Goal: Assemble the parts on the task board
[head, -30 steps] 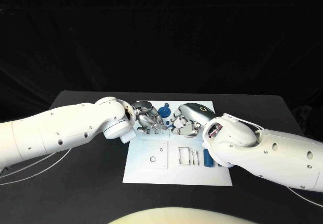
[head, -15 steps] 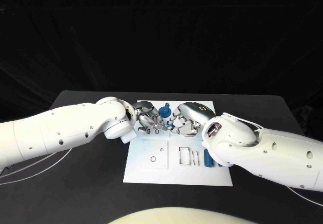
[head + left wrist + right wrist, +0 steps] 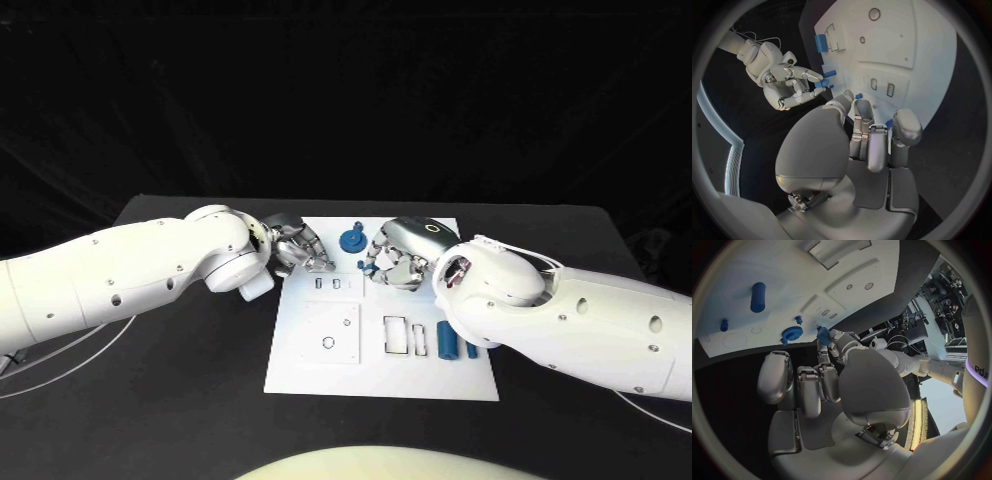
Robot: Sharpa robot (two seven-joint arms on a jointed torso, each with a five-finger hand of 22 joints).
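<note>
Both hands pulled apart since earlier, uncovering gear (image 3: 351, 240); left hand (image 3: 303, 246) part open and empty, right hand (image 3: 400, 258) curled around small blue part.

Matt white task board (image 3: 378, 372), glossy silver metal-looking left hand (image 3: 302, 247), smooth blue plastic-looking parts (image 3: 447, 343).

A robotics lab: black-draped table (image 3: 173, 400), equipment racks (image 3: 942, 285) and cables behind.

Both hands (image 3: 306, 246) (image 3: 401, 256) over the task board's (image 3: 378, 375) far end
</note>
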